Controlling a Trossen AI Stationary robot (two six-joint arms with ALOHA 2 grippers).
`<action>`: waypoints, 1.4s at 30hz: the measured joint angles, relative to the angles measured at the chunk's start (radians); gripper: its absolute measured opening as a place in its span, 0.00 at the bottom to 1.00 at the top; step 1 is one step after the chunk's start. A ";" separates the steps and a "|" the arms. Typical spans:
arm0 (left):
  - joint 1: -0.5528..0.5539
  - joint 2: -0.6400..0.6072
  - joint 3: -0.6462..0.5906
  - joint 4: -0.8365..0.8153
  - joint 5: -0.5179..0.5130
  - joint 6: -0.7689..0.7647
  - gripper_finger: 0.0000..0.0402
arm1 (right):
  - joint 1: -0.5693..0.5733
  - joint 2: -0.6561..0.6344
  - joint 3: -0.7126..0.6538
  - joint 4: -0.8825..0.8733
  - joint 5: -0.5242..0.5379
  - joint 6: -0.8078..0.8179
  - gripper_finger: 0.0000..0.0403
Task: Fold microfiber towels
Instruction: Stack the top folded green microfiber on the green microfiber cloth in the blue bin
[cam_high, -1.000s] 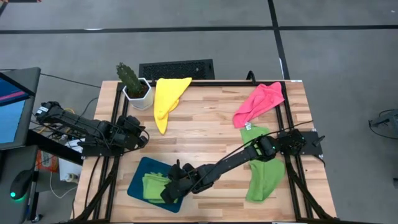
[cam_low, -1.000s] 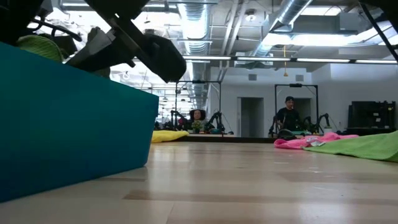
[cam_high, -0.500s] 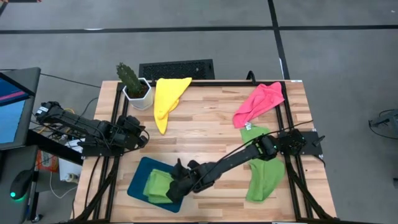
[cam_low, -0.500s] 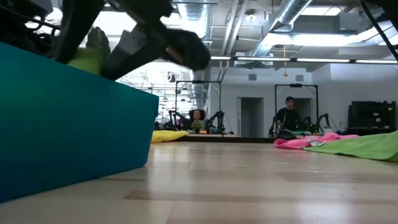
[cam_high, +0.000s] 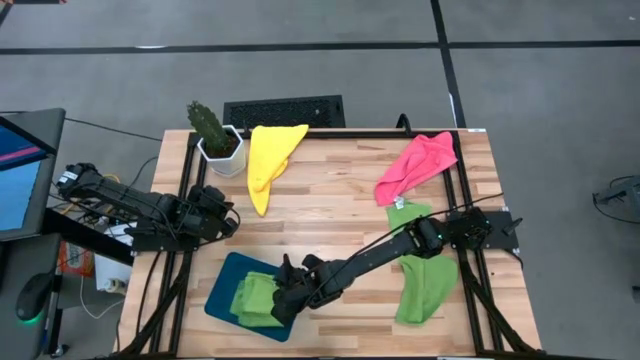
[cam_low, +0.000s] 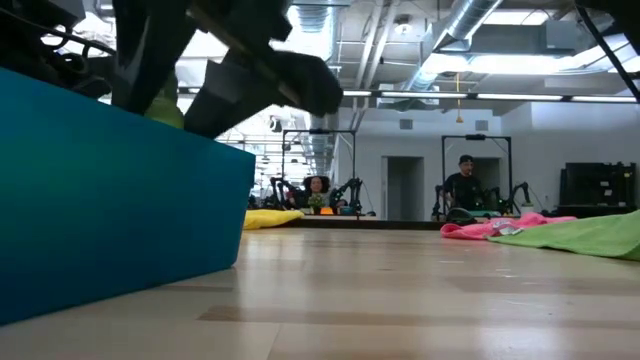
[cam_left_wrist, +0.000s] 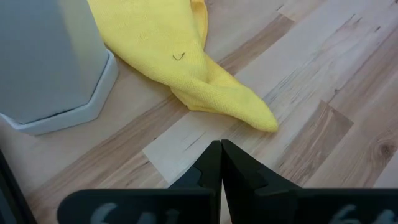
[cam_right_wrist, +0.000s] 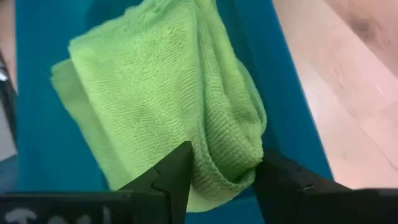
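Right tool (cam_high: 277, 300) gripping the folded green towel (cam_right_wrist: 180, 106) over the teal tray (cam_high: 222, 290)
Should be lowering it flat before letting go, at the table's 7 o'clock; left tool (cam_left_wrist: 220, 163) sitting closed at 9

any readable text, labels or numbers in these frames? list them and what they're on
No readable text anywhere.
Yellow microfiber towel: a small dark hooked mark, not legible as a letter.
Loose lime green microfiber towel by the right arm: a small white tag near its top corner, too small to read.
Black keyboard behind the wooden table: key legends too small to read.
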 joint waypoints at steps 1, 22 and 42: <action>0.000 0.000 0.000 0.000 0.000 0.000 0.00 | 0.000 -0.003 0.002 -0.010 0.000 -0.001 0.44; 0.000 0.000 0.000 0.000 0.000 0.015 0.00 | -0.028 -0.013 0.003 0.082 -0.239 -0.122 0.49; 0.000 0.000 0.000 0.000 0.003 0.015 0.00 | -0.098 -0.014 0.015 -0.104 -0.214 -0.222 0.71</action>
